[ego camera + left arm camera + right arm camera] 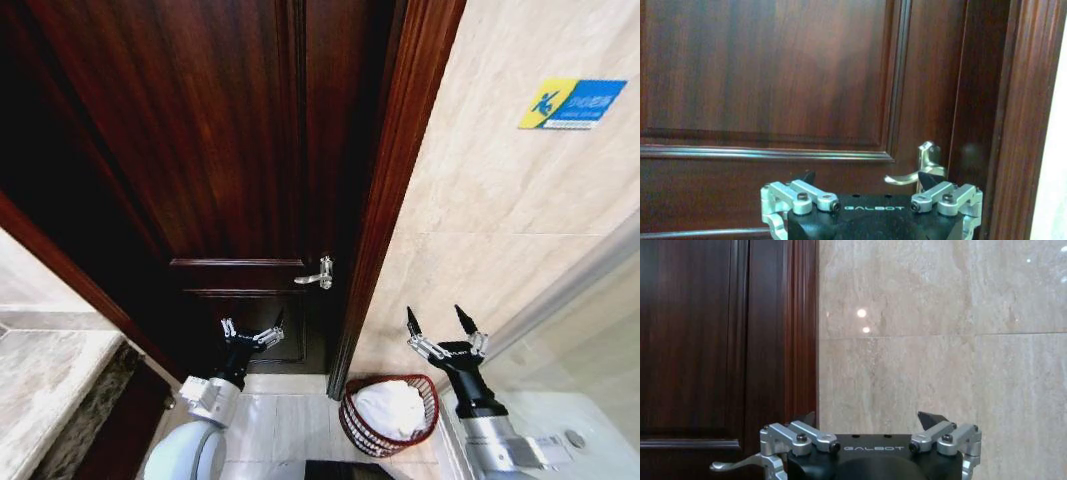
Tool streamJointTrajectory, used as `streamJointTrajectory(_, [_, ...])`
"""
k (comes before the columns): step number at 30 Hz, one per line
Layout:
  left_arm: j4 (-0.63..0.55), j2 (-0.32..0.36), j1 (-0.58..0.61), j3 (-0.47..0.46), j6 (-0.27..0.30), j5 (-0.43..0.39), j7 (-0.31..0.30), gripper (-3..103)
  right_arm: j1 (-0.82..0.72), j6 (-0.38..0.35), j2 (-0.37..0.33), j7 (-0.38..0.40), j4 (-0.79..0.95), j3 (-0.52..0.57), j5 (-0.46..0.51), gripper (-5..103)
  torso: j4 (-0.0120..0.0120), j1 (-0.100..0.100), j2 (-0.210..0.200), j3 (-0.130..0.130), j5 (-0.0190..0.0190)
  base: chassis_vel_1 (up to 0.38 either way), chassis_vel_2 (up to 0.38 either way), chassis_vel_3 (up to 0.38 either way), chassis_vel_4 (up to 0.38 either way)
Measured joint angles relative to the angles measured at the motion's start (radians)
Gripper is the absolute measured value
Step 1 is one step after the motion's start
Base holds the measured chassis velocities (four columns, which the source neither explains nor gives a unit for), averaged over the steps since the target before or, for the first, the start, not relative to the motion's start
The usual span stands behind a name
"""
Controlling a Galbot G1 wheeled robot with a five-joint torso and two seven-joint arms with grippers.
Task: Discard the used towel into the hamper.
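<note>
The hamper (352,418), a round dark red-brown basket of thin bars, stands on the floor at the foot of the tiled wall, just right of the door frame. A white towel (392,408) lies bunched inside it. My right gripper (440,322) is open and empty, raised above and a little right of the hamper; in the right wrist view the right gripper (867,418) faces the tiled wall. My left gripper (251,327) is open and empty too, held up before the wooden door; in the left wrist view the left gripper (867,178) points at the door.
A dark wooden door (210,150) with a silver lever handle (318,273) stands shut ahead. A beige tiled wall (500,220) with a blue and yellow sign (572,103) runs right. A stone counter (50,390) is at the left, a glass panel (590,350) at the right.
</note>
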Motion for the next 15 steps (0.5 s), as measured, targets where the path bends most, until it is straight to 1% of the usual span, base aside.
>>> streamJointTrajectory(5, [0.000,0.000,0.000,0.000,0.000,0.000,0.000,100,0.000,0.000,0.000,0.000,0.000,0.000,0.000,100,0.0000,0.001,-0.001,0.000,0.0000,-0.019,0.062,0.034,-0.068])
streamJointTrajectory(15, [0.000,0.000,0.000,0.000,0.000,0.000,0.000,100,0.000,0.000,0.000,0.000,0.000,0.000,0.000,100,0.0001,0.000,0.000,0.000,0.0001,0.000,0.000,0.000,0.000])
